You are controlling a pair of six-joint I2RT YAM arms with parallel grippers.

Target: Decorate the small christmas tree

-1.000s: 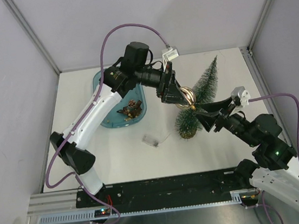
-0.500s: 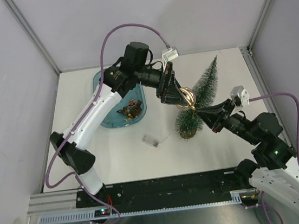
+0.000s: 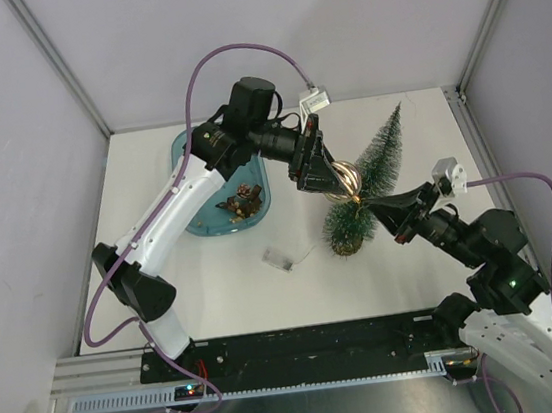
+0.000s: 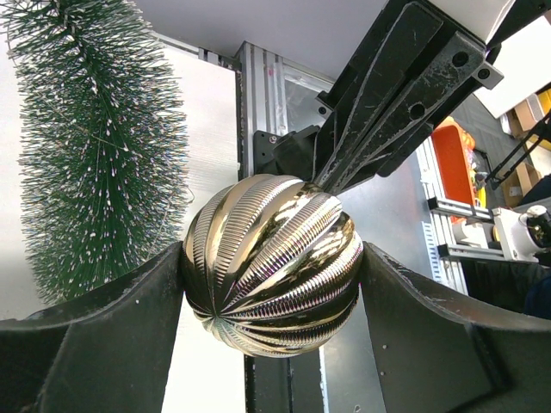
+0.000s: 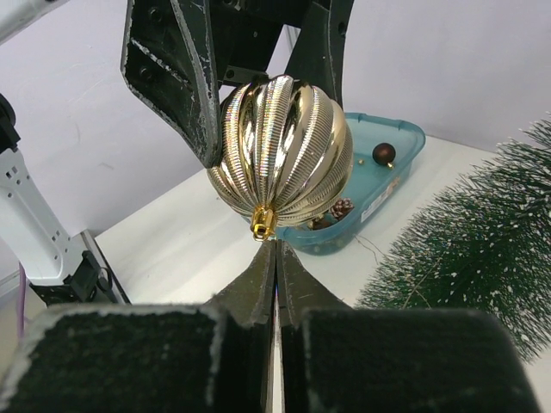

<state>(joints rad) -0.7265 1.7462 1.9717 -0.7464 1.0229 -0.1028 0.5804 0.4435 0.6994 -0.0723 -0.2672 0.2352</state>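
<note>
The left jaws (image 3: 338, 183) pinch a gold ribbed ornament (image 4: 271, 267) by its sides. The right jaws (image 5: 275, 258) are pressed together, tips just below the ornament's cap. The small christmas tree (image 3: 374, 166) is just beside both jaws on the table (image 3: 216, 294), upright on its base, tip pointing up.

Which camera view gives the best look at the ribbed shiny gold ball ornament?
The left wrist view: the gold ball ornament fills the centre, clamped in the left gripper. The right wrist view shows it smaller, its cap just above the shut right gripper. The top external view shows it tiny, partly hidden.
</note>
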